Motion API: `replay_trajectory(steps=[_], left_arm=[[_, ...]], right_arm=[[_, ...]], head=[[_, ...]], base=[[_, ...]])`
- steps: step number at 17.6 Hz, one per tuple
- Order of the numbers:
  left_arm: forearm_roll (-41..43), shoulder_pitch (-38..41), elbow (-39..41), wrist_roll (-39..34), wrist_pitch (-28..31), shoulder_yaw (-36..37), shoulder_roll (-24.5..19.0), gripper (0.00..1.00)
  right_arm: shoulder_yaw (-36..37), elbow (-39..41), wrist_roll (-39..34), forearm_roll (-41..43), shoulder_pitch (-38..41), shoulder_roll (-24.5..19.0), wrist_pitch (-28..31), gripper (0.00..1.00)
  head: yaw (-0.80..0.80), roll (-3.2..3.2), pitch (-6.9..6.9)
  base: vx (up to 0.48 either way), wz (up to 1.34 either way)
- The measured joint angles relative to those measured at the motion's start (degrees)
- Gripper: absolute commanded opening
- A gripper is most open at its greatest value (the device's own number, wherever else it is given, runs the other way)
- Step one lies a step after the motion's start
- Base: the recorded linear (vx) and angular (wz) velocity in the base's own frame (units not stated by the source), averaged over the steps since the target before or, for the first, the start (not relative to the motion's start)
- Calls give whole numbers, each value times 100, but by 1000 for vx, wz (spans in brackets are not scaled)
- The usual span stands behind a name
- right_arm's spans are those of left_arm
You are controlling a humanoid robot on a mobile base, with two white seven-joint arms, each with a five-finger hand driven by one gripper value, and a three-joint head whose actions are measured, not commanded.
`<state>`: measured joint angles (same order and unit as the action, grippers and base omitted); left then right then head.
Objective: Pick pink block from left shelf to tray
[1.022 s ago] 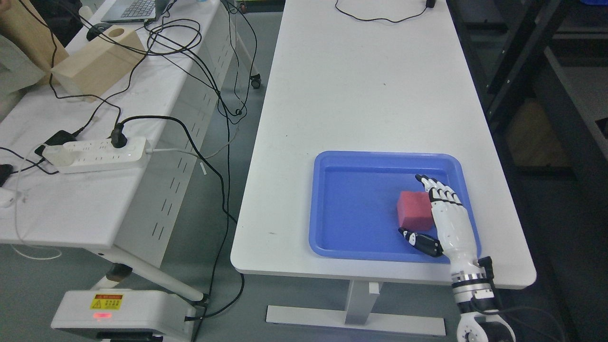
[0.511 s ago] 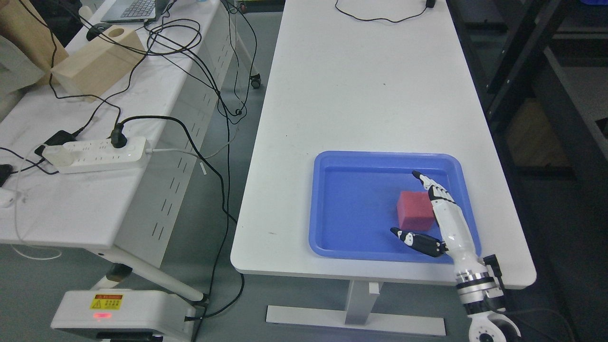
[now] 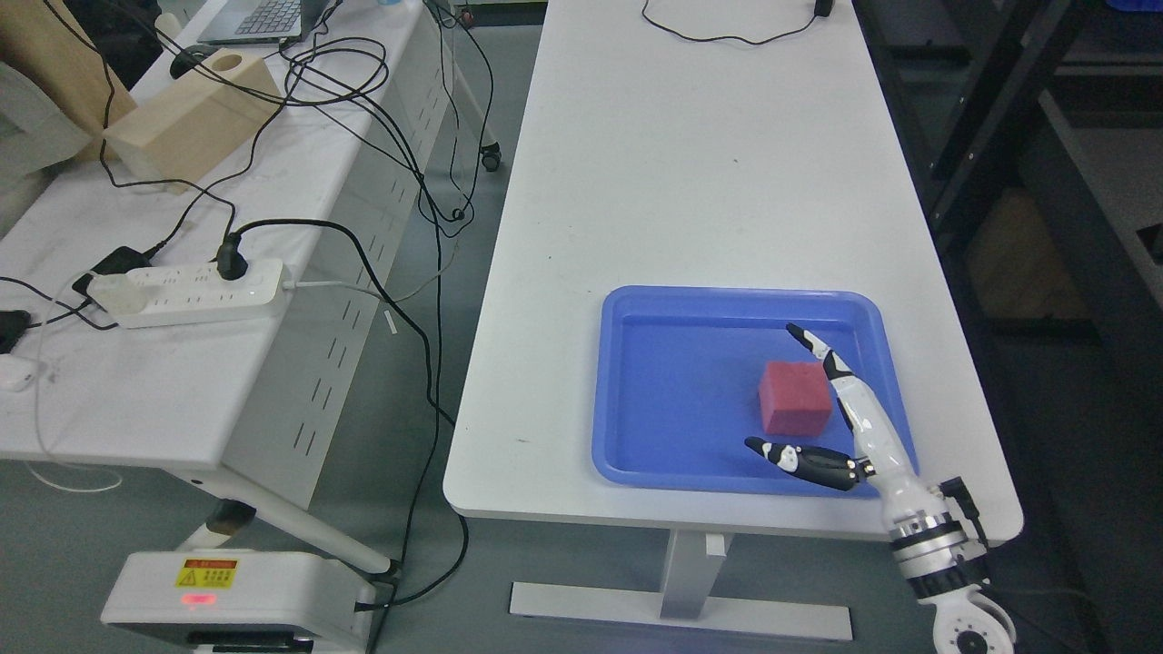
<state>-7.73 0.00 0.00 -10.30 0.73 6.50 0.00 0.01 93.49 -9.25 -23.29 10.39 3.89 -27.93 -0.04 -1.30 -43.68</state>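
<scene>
pink block (image 3: 796,397) lies in blue tray (image 3: 681,313) | right hand (image 3: 849,427) beside block, fingers spread, grasping nothing | tray on desk (image 3: 672,163)

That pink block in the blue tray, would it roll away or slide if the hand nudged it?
The pink cube-shaped block sits on a flat face with squared edges, so it would probably slide, not roll. Its matte, slightly grainy surface suggests foam: likely light and not slippery. The blue plastic tray has a raised rim that should stop it.
</scene>
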Motion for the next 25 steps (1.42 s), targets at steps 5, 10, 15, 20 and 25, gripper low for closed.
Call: replay_trajectory(steps=[5, 10, 15, 20, 25], left_arm=[[0, 0, 0, 0, 0, 0, 0, 100], [0, 0, 0, 0, 0, 0, 0, 100], [0, 0, 0, 0, 0, 0, 0, 100], [0, 1, 0, 0, 0, 0, 0, 100], [0, 1, 0, 0, 0, 0, 0, 100]], right_arm=[[190, 5, -352, 804, 3, -28, -254, 100], [378, 10, -383, 1580, 26, -47, -86, 100], [594, 12, -410, 2327, 60, -37, 416, 100], [778, 12, -457, 2824, 119, 40, 1064, 100], [876, 12, -621, 2991, 201, 169, 1284, 100]], head=[[0, 0, 0], [0, 0, 0], [0, 0, 0], [0, 0, 0], [0, 0, 0]], base=[[-76, 3], [-106, 18], [-128, 10], [-161, 16], [-127, -53]])
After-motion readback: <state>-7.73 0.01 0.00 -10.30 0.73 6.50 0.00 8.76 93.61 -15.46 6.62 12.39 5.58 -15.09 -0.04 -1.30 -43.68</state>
